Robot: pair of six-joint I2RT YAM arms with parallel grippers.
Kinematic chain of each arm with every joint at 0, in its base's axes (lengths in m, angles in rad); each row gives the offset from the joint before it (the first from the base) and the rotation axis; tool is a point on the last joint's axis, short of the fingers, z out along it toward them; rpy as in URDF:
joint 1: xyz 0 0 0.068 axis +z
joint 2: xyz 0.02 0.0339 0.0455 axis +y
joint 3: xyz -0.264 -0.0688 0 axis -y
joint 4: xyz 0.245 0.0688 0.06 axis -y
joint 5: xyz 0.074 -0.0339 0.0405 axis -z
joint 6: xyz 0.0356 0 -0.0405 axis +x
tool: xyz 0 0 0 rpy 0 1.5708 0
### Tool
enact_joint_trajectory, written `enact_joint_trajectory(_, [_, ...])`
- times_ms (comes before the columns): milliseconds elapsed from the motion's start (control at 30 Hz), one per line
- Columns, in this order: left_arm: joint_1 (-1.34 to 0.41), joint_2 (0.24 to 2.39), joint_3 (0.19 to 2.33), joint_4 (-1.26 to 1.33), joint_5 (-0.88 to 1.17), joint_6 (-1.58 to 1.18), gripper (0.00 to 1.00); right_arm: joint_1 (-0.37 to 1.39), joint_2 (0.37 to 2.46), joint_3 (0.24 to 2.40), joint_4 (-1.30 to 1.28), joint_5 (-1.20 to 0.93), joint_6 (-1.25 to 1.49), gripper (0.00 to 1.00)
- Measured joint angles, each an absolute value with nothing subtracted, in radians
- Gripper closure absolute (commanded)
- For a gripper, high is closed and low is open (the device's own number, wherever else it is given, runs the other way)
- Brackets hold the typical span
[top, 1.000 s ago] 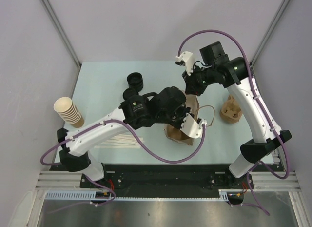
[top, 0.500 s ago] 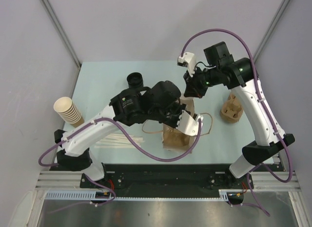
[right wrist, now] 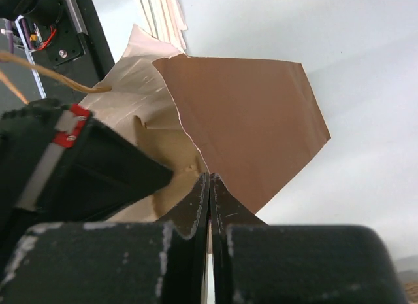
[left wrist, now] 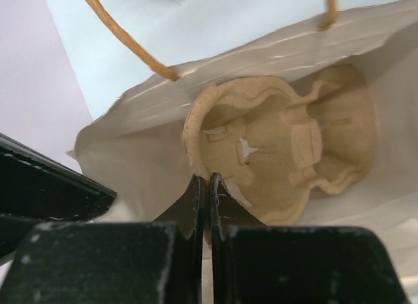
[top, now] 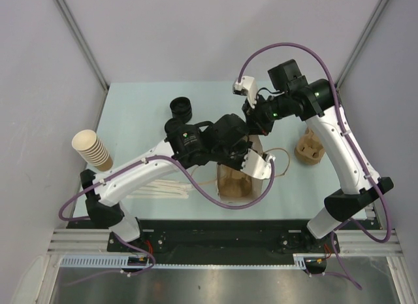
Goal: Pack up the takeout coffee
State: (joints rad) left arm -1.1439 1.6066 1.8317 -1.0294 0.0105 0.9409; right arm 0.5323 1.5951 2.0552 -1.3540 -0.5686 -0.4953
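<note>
The left gripper [left wrist: 209, 183] has its fingers pressed together on the rim of a moulded pulp cup carrier inside the standing kraft-brown paper bag [top: 236, 181]. They pinch the carrier, though the fingers themselves cover the rim there. Below these jaws, down inside the white-lined bag, is the rest of the carrier [left wrist: 281, 147]. Its near rim is held between the fingertips, and the bag's right side is cut off by the edge of the wrist view. A twisted paper cord handle [left wrist: 127, 44] rises beyond and left of the jaws.

The right gripper [right wrist: 209, 180] is likewise closed, nipping the bag's far rim where the brown outer face meets the white lining. The left arm's black wrist fills the space left of these jaws.

The small kraft-brown paper cup with a round black top [top: 174, 125] stands outside the bag, left of both jaws. Only its dark top shows, tight against the left arm.

Just beyond it sits a stack of loose black lids [top: 181, 108]. Right of the jaws, a strip of pale blue table [top: 287, 180] separates the bag from a second pulp carrier [top: 309, 149].
</note>
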Motion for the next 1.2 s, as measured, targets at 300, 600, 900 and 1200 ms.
enact_joint_trajectory(300, [-1.127, 1.581, 1.666, -0.888, -0.012, 1.005, 1.00, 0.533, 1.595, 2.055, -1.354, -0.577, -0.499, 1.00])
enact_joint_trajectory(600, [-1.081, 1.538, 1.571, -0.802, -0.015, 1.005, 1.00, 0.533, 1.595, 2.055, -1.354, -0.588, -0.502, 1.00])
enact_joint_trajectory(900, [-1.080, 1.525, 1.518, -0.761, -0.019, 1.014, 0.98, 0.533, 1.595, 2.055, -1.354, -0.603, -0.514, 1.00])
enact_joint_trajectory(1200, [-1.077, 1.530, 1.518, -0.765, -0.018, 1.014, 0.93, 0.533, 1.596, 2.055, -1.354, -0.619, -0.525, 1.00])
